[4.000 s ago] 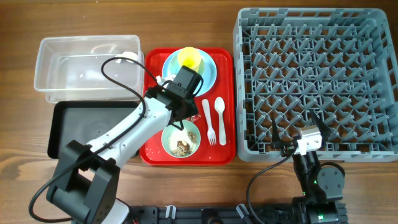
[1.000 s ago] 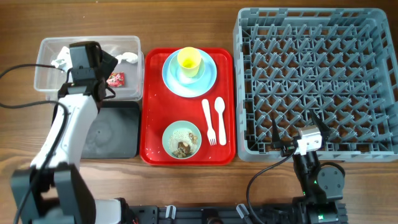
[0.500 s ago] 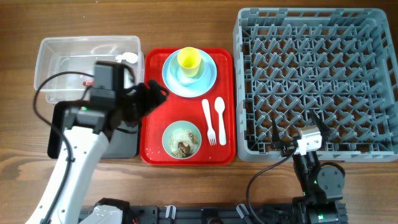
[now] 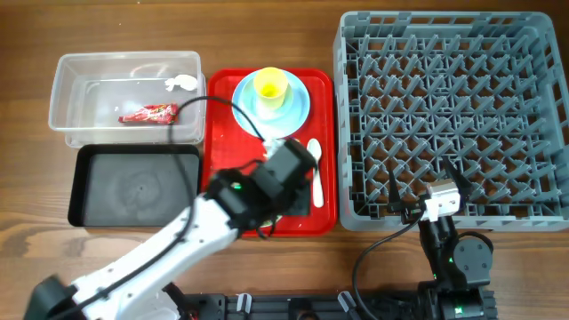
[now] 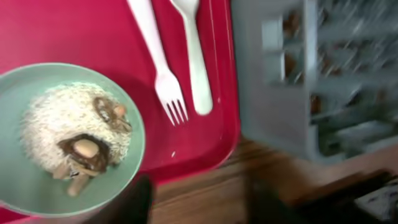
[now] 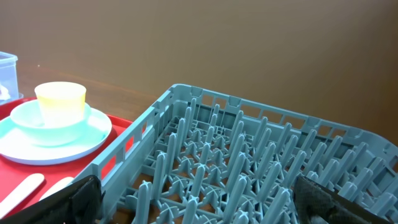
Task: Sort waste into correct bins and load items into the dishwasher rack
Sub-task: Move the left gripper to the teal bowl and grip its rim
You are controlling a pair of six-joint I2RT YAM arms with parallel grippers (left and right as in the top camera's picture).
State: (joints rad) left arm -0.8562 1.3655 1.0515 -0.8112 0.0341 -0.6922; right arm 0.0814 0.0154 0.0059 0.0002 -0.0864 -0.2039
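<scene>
The red wrapper [image 4: 148, 113] and white tissue [image 4: 182, 83] lie in the clear tub [image 4: 67, 98]. The black tray [image 4: 133, 187] sits in front of it. My left gripper [image 4: 293, 196] is open and empty over the front of the red tray, hiding the pale-green bowl from above. In the left wrist view the bowl [image 5: 127, 165] holds rice and brown scraps [image 5: 78, 149], just left of the open jaws [image 5: 199, 205]. The fork [image 5: 155, 56] and spoon [image 5: 196, 62] lie beside it. The yellow cup [image 4: 271, 86] stands in the light-blue bowl [image 6: 56, 126] on the plate [image 4: 298, 111]. My right gripper [image 4: 427, 191] is open at the rack's [image 4: 453, 116] front edge.
The red serving tray [image 4: 218, 178] lies between the bins and the rack. The left arm reaches from the front left across the black tray's corner. The right wrist view shows the rack's pegs [image 6: 249, 162] between its fingers [image 6: 205, 205].
My left gripper has let the red wrapper go into the clear tub and swung right and forward, ending over the pale-green bowl. The right arm has not moved.
</scene>
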